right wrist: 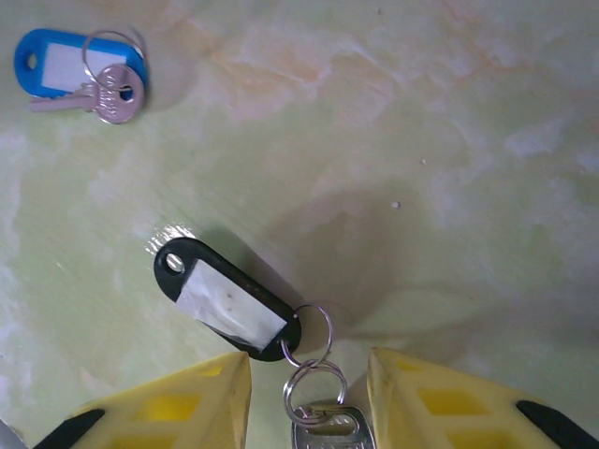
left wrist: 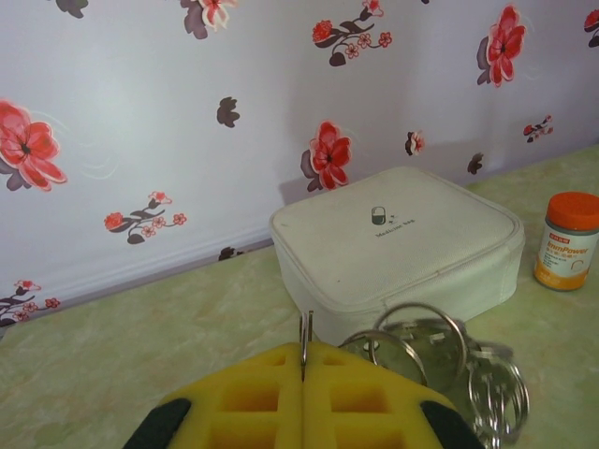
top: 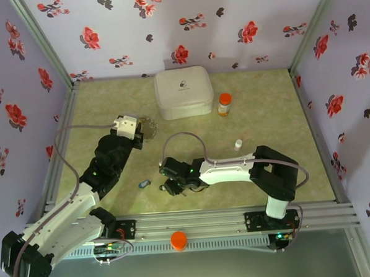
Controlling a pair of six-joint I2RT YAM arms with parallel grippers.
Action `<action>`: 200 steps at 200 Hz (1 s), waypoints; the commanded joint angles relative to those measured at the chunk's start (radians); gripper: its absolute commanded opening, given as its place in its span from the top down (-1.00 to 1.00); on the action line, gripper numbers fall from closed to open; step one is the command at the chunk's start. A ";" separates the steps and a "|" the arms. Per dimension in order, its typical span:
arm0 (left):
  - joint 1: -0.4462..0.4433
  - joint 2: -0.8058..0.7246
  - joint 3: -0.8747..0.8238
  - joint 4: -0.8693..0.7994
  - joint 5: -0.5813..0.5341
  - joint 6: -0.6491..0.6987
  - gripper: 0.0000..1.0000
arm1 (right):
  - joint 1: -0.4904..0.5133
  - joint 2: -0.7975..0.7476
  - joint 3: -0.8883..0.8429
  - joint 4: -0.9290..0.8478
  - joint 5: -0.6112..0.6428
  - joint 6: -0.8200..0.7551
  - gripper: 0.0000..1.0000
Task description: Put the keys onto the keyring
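Observation:
My left gripper (left wrist: 302, 351) is shut on a thin wire of the keyring (left wrist: 421, 346), whose grey metal loops hang to the right of the yellow fingers, in front of the white case. From above, the left gripper (top: 144, 129) sits left of the case with the keyring (top: 151, 126) at its tip. My right gripper (right wrist: 309, 365) is open and low over the mat. A silver key (right wrist: 328, 432) on small rings lies between its fingers, with gaps on both sides. Its black tag (right wrist: 225, 299) lies just ahead. A second key with a blue tag (right wrist: 80, 70) lies farther off, also seen from above (top: 144, 184).
The white square case (top: 184, 92) stands at the back centre, with an orange-capped pill bottle (top: 224, 103) to its right. A small white cap-like piece (top: 238, 144) lies on the mat right of centre. Flowered walls close in three sides. An orange knob (top: 178, 240) sits on the front rail.

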 commanded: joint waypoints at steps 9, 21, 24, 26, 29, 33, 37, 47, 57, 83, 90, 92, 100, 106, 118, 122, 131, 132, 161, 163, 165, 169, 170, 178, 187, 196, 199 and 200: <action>0.006 -0.018 0.018 0.029 0.000 0.013 1.00 | -0.001 0.007 0.014 0.005 0.004 0.056 0.27; 0.007 -0.018 0.018 0.028 0.002 0.010 1.00 | -0.008 0.007 0.011 0.016 -0.003 0.067 0.28; 0.006 -0.018 0.018 0.028 0.002 0.010 1.00 | -0.011 0.007 0.009 0.018 -0.004 0.069 0.28; 0.006 -0.019 0.017 0.027 0.001 0.009 1.00 | -0.011 0.007 0.010 0.020 -0.004 0.070 0.28; 0.006 -0.018 0.017 0.027 0.001 0.008 1.00 | -0.012 0.007 0.009 0.022 -0.006 0.073 0.29; 0.007 -0.018 0.017 0.027 0.002 0.005 1.00 | -0.015 0.009 0.009 0.025 -0.008 0.075 0.30; 0.006 -0.018 0.016 0.027 0.002 0.004 1.00 | -0.017 0.011 0.008 0.030 -0.011 0.078 0.30; 0.006 -0.018 0.016 0.027 0.002 0.002 1.00 | -0.017 0.016 0.011 0.037 -0.019 0.084 0.32; 0.006 -0.018 0.014 0.025 0.004 0.001 1.00 | -0.016 0.022 0.014 0.034 -0.021 0.086 0.34; 0.006 -0.016 0.014 0.025 0.009 -0.001 1.00 | -0.022 0.031 0.022 0.028 -0.018 0.089 0.37; 0.007 -0.013 0.017 0.025 0.009 -0.002 1.00 | -0.023 0.033 0.021 0.031 -0.018 0.090 0.38; 0.006 -0.013 0.017 0.024 0.010 -0.002 1.00 | -0.023 0.033 0.021 0.031 -0.019 0.089 0.38; 0.007 -0.013 0.018 0.025 0.010 -0.002 1.00 | -0.025 0.037 0.022 0.030 -0.019 0.091 0.39; 0.006 -0.011 0.018 0.024 0.011 0.000 1.00 | -0.027 0.038 0.024 0.029 -0.019 0.091 0.40; 0.006 -0.011 0.020 0.024 0.013 0.001 1.00 | -0.029 0.041 0.025 0.029 -0.020 0.092 0.41; 0.006 -0.010 0.019 0.023 0.012 0.001 1.00 | -0.030 0.042 0.025 0.029 -0.022 0.091 0.41; 0.006 -0.012 0.021 0.022 0.014 0.002 1.00 | -0.030 0.045 0.027 0.032 -0.025 0.091 0.42; 0.007 -0.010 0.021 0.022 0.015 0.002 1.00 | -0.031 0.045 0.027 0.031 -0.025 0.091 0.43; 0.006 -0.011 0.022 0.018 0.017 0.005 1.00 | -0.033 0.059 0.036 0.031 -0.039 0.087 0.50; 0.006 -0.011 0.024 0.018 0.016 0.005 1.00 | -0.032 0.061 0.036 0.032 -0.039 0.088 0.51; 0.006 -0.012 0.025 0.017 0.016 0.006 1.00 | -0.032 0.061 0.038 0.032 -0.040 0.087 0.51; 0.006 -0.011 0.025 0.016 0.017 0.007 1.00 | -0.033 0.062 0.039 0.032 -0.041 0.087 0.53; 0.006 -0.011 0.025 0.016 0.017 0.008 1.00 | -0.032 0.062 0.039 0.033 -0.041 0.088 0.53; 0.006 -0.010 0.026 0.015 0.018 0.008 1.00 | -0.034 0.063 0.039 0.034 -0.042 0.088 0.57; 0.006 -0.011 0.026 0.015 0.021 0.009 1.00 | -0.034 0.062 0.036 0.036 -0.044 0.087 0.63; 0.006 -0.011 0.028 0.013 0.023 0.013 1.00 | -0.034 0.059 0.035 0.039 -0.047 0.086 0.71; 0.006 -0.010 0.028 0.013 0.024 0.013 1.00 | -0.035 0.057 0.033 0.041 -0.047 0.085 0.75; 0.006 -0.010 0.028 0.013 0.024 0.014 1.00 | -0.035 0.056 0.032 0.042 -0.047 0.085 0.76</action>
